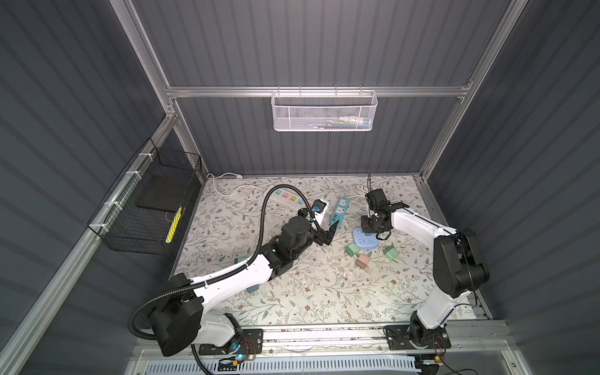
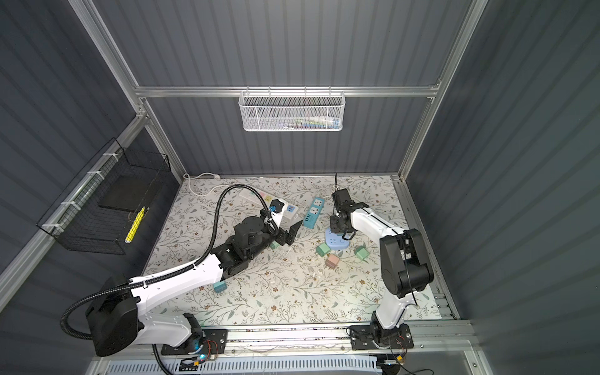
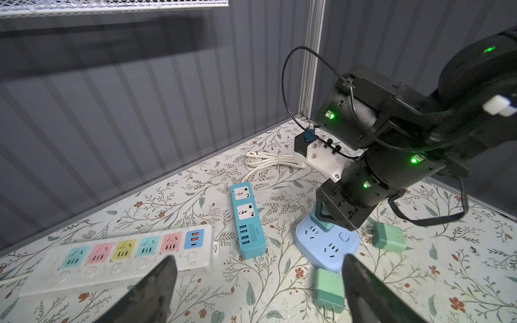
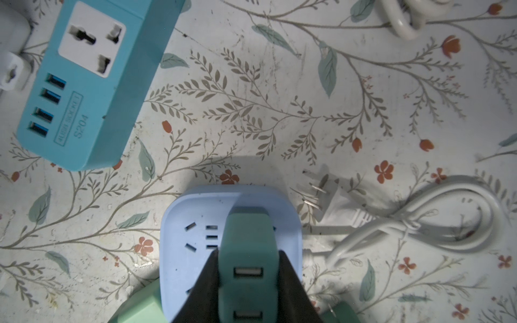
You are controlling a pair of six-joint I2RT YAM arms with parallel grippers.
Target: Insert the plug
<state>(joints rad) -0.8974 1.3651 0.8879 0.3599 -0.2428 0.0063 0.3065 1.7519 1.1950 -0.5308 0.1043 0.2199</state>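
Observation:
My right gripper [image 4: 248,253] is shut on a teal-green plug [image 4: 247,240] with two USB ports facing the wrist camera. The plug stands upright on the top face of a light blue square socket block [image 4: 190,251]; its prongs are hidden. Both top views show this gripper [image 1: 370,227] pointing down over the block [image 1: 365,243]. In the left wrist view the plug [image 3: 321,223] meets the block [image 3: 327,246] under the right gripper [image 3: 333,212]. My left gripper [image 3: 258,260] is open and holds nothing. It hovers over the mat to the left of the block [image 2: 337,243], near a teal power strip [image 1: 340,211].
Two green plugs [image 1: 352,250] [image 1: 390,253] and a pink one [image 1: 362,260] lie around the block. A white strip with coloured sockets [image 1: 292,198] lies at the back left. A coiled white cable [image 4: 419,223] lies beside the block. A black wire basket [image 1: 152,207] hangs on the left wall.

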